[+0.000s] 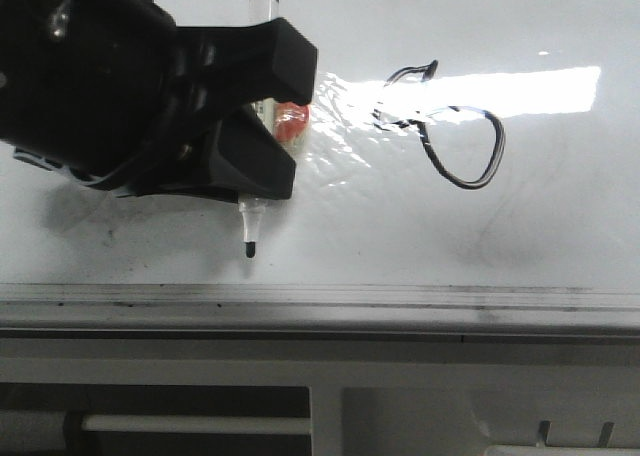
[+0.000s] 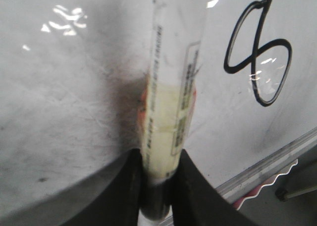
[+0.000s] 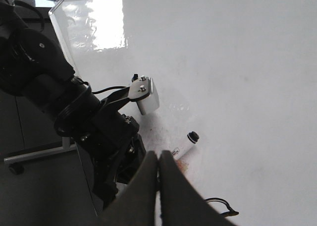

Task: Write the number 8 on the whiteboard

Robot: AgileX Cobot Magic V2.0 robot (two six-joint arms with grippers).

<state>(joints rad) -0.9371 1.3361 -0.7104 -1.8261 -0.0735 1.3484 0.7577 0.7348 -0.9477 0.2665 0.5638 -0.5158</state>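
Note:
The whiteboard (image 1: 450,236) is glossy white with grey smears and a bright glare. The number 8 (image 1: 416,124) is drawn on it in thin black line, lopsided and tilted, right of centre in the front view; the left wrist view shows the number 8 (image 2: 256,51) whole. My left gripper (image 1: 270,116) is shut on a white-bodied marker (image 1: 248,226) whose black tip points at the board near its front edge, well left of the 8. From the left wrist, the marker (image 2: 171,102) sits between both black fingers (image 2: 130,186). My right gripper (image 3: 158,159) is shut and holds nothing.
A grey metal edge rail (image 1: 320,301) runs along the board's near side, with a lower frame beyond it. The right wrist view shows the left arm (image 3: 74,112) over the board edge and the marker's black end cap (image 3: 191,136).

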